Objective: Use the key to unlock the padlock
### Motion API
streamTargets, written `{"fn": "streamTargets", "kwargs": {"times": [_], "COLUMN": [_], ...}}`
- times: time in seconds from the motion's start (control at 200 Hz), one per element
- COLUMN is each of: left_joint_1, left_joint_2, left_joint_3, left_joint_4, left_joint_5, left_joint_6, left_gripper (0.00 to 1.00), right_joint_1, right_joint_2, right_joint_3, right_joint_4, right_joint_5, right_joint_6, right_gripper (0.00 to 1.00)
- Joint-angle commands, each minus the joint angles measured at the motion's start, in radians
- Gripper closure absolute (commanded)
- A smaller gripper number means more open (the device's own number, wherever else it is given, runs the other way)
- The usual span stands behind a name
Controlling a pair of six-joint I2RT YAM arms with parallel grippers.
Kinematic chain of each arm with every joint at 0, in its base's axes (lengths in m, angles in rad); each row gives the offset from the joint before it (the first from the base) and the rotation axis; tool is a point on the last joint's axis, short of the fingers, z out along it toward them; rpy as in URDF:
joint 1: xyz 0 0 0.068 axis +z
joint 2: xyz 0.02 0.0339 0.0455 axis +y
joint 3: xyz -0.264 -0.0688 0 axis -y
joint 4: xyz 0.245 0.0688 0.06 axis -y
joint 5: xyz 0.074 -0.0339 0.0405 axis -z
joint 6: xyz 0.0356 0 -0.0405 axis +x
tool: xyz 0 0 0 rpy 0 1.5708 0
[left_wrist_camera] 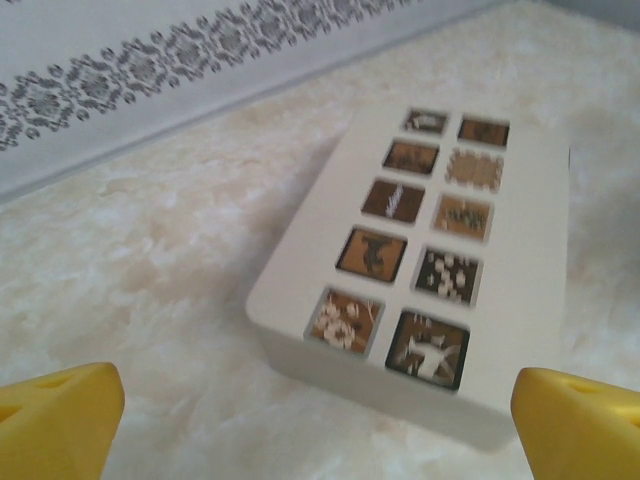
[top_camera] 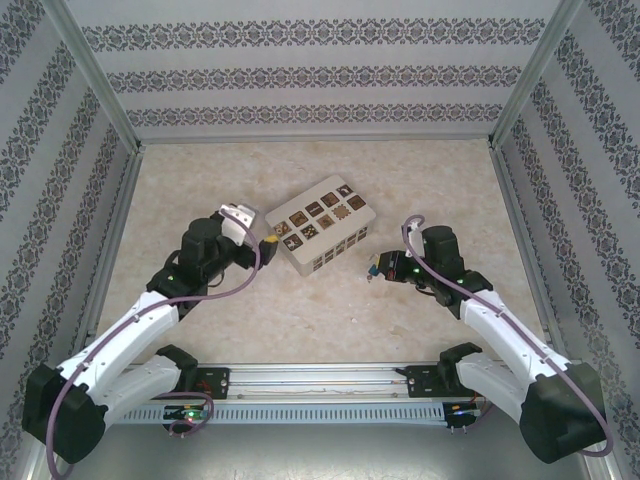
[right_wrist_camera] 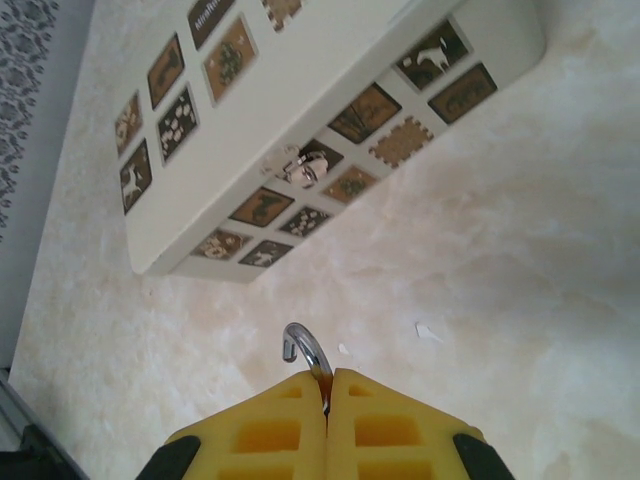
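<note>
My right gripper [right_wrist_camera: 328, 378] [top_camera: 372, 268] is shut on the padlock. Its thin silver shackle [right_wrist_camera: 305, 350] curls out from between the yellow fingers like an open hook, and the body is hidden between the pads. It hangs over the table just in front of the white box [right_wrist_camera: 300, 90]. The key is hidden. My left gripper [left_wrist_camera: 320, 425] [top_camera: 268, 240] is open wide. Its yellow fingertips [left_wrist_camera: 55, 420] sit at the bottom corners of the left wrist view. It faces the box's near left end [left_wrist_camera: 300, 330] and holds nothing.
The white box [top_camera: 318, 225] topped with brown patterned tiles lies at an angle mid-table between the arms. A small metal fitting [right_wrist_camera: 300, 170] sits on its tiled side wall. Patterned walls close the table at the back and both sides. A rail [top_camera: 320, 380] runs along the near edge.
</note>
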Motion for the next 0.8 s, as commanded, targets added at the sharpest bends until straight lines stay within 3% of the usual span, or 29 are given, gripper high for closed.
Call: {"fn": "streamTargets", "kwargs": {"times": [0.0,0.415,0.799], "left_joint_1": [0.012,0.011,0.011], "left_joint_2": [-0.005,-0.011,-0.008], "left_joint_3": [-0.047,-0.237,-0.239], "left_joint_4": [0.056,0.28,0.261], "left_joint_5": [0.069,0.084,0.083], "left_joint_6": [0.163,0.278,0.339], "left_gripper": [0.01,0.01,0.01], "right_joint_1": [0.023,0.099,0.16], "right_joint_2": [-0.002,0.041,0.122], "right_joint_3": [0.052,0.197,0.297], "right_joint_4": [-0.125,-0.366,-0.481], "right_joint_5": [-0.002,0.064,0.091], "right_joint_6": [-0.014,-0.1,-0.144], "right_gripper": [1.0,1.0,1.0]}}
